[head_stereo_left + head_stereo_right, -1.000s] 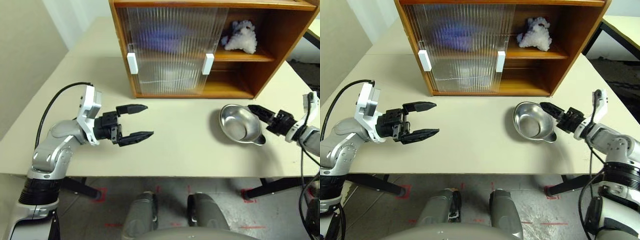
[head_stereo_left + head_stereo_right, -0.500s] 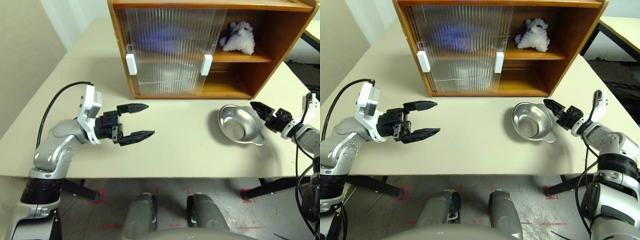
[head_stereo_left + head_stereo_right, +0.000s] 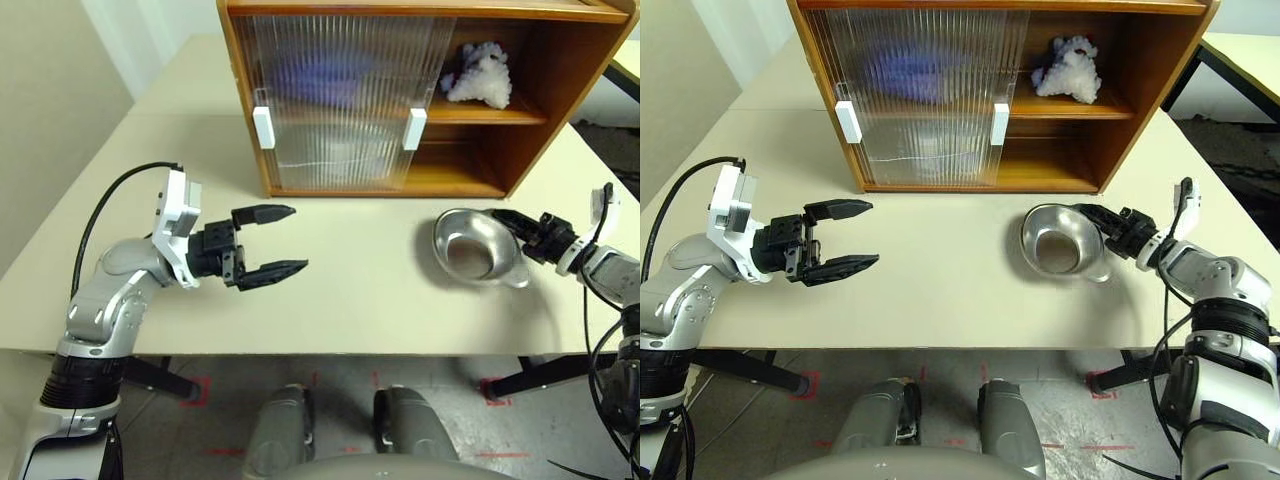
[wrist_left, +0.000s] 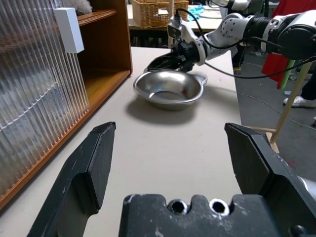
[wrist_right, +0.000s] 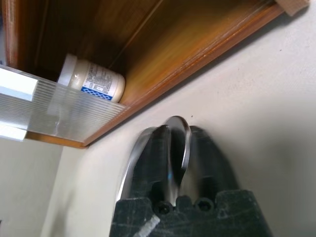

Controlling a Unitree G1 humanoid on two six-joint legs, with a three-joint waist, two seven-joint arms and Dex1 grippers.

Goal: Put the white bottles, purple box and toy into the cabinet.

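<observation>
My left arm [image 3: 105, 300] is silver-grey with a black ribbed collar, a white wrist block and a looping black cable. Both grippers are black; my left gripper [image 3: 275, 241] shows two screw holes.

The right end effector [image 3: 505, 222] is clamped on the rim of the bowl [image 3: 472, 250], which sits tilted on the worktop [image 3: 370, 280], its far side lifted. Beyond this end effector stands the cabinet [image 3: 500, 120], with the toy [image 3: 478, 75] on its inner shelf and a white bottle [image 5: 92, 79] on the bottom level behind a sliding door. The left end effector [image 3: 272, 242] hovers with fingers spread, well apart from the bowl, the cabinet just behind it.
</observation>
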